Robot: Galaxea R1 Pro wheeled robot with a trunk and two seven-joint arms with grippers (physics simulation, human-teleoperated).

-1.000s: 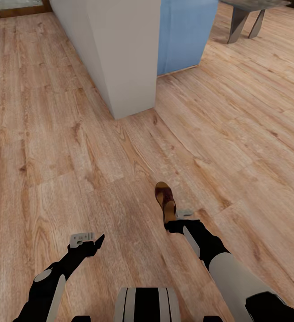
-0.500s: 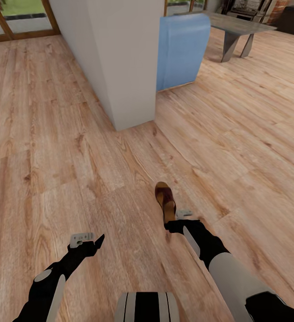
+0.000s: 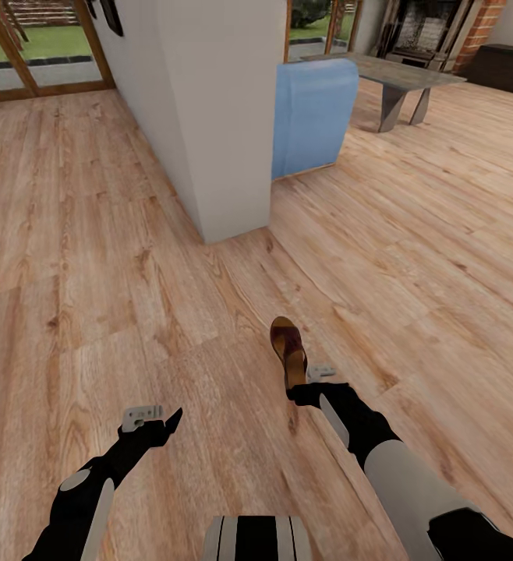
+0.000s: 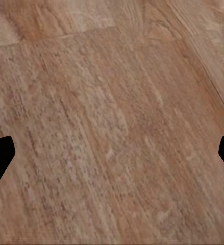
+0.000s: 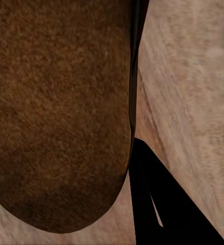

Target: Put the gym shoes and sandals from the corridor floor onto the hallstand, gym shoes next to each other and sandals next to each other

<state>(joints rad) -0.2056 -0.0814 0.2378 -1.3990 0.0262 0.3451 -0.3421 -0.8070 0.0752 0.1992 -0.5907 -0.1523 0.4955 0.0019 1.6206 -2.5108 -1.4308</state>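
Sandal [image 3: 288, 351] gripped at its heel end by the right claw [image 3: 309, 379], carried clear of the corridor floor [image 3: 412, 257].
It looks light and fairly stiff, though the leather may slip, so a pinch across the sole seems safest; the left claw [image 3: 152, 417] hangs open and empty beside it.

Matt wood-grain corridor floor [image 3: 412, 257]; sandal [image 3: 288, 349] of dark-brown, rough-grained leather.
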